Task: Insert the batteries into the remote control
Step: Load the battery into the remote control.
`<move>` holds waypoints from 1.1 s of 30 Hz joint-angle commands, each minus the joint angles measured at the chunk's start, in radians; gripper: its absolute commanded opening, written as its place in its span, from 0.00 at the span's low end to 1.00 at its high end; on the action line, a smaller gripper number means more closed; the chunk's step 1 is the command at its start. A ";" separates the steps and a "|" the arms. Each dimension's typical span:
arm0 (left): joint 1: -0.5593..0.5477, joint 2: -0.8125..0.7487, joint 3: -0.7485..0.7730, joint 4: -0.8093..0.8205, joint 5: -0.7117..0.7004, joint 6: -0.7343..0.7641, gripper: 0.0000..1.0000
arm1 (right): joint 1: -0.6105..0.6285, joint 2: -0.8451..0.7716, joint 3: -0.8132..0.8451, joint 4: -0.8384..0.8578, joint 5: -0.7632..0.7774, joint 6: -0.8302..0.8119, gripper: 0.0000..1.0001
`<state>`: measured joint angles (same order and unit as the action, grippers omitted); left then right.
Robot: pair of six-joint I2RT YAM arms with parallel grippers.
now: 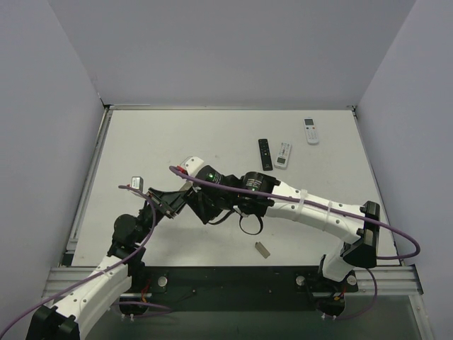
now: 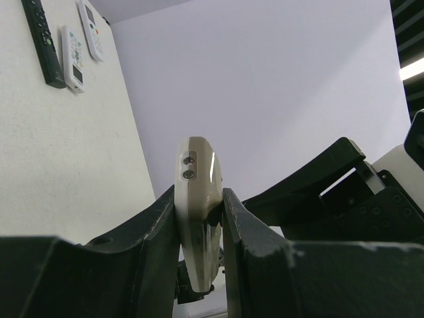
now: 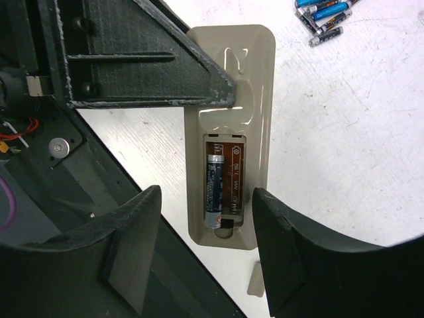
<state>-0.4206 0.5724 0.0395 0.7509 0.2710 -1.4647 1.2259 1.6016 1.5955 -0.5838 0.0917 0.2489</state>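
The remote control (image 3: 232,126) lies grey-tan back up with its battery recess open. One dark battery (image 3: 215,189) sits in the recess's left slot; the right slot is bare. My left gripper (image 2: 199,218) is shut on the remote control (image 2: 197,192), seen edge-on there; its finger (image 3: 165,73) crosses the remote's upper part. My right gripper (image 3: 209,255) is open and empty, its jaws on either side of the remote's lower end and above it. Several loose blue and dark batteries (image 3: 323,16) lie on the table. In the top view both grippers meet mid-table: left (image 1: 170,203), right (image 1: 205,207).
A tan battery cover (image 1: 262,248) lies on the table near the front, also in the right wrist view (image 3: 255,281). A slim black remote (image 1: 265,153) and two white remotes (image 1: 283,154) (image 1: 311,130) lie at the back right. Grey walls enclose the table.
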 commanded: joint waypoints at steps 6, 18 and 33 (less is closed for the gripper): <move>-0.003 0.006 -0.098 0.047 0.025 -0.029 0.00 | -0.015 -0.086 0.031 -0.036 0.014 -0.189 0.54; -0.003 0.066 -0.058 0.080 0.106 -0.045 0.00 | -0.193 -0.284 -0.146 0.097 -0.394 -0.408 0.58; -0.003 0.133 0.020 0.097 0.208 -0.039 0.00 | -0.204 -0.361 -0.371 0.295 -0.737 -0.721 0.56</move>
<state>-0.4202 0.6964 0.0395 0.7677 0.4278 -1.5085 1.0233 1.2396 1.2297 -0.3473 -0.5110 -0.3775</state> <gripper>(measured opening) 0.366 0.589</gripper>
